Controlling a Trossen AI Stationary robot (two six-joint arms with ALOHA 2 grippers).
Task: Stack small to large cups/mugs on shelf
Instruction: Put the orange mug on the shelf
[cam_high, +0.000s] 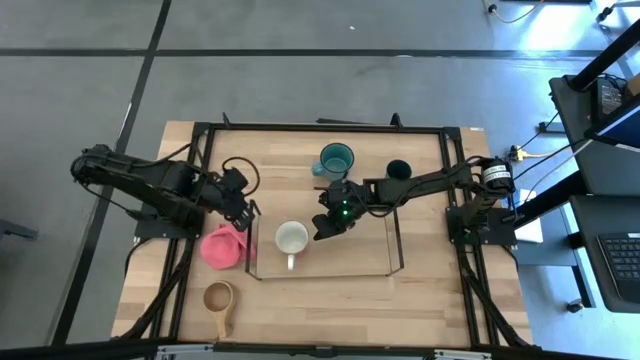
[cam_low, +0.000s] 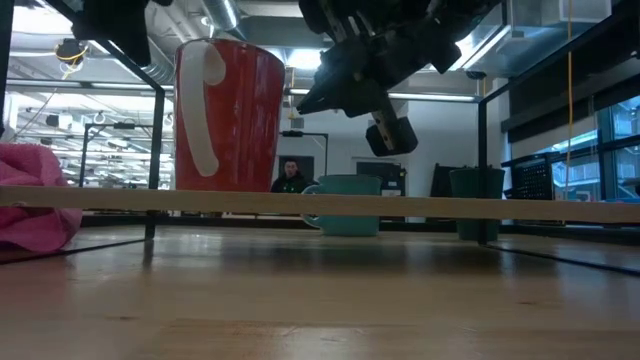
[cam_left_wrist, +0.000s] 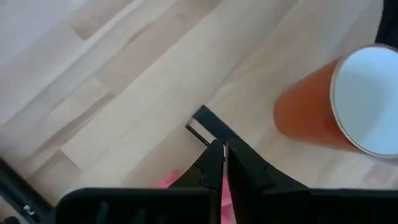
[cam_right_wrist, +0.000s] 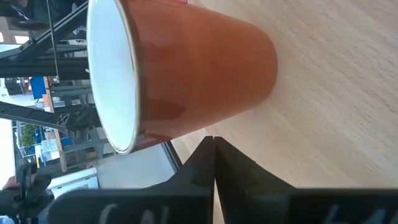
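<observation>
Mug sits on the shelf (cam_high: 395, 262), beside your right gripper.
The mug (cam_high: 291, 238) lies at nine o'clock from the right gripper (cam_high: 327, 227), handle toward six; jaws pressed together, empty.

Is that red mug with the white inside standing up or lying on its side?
Upright. From above, the red mug shows its round white mouth facing up; from table height, its wall stands straight with the handle vertical. It looks empty inside.
</observation>
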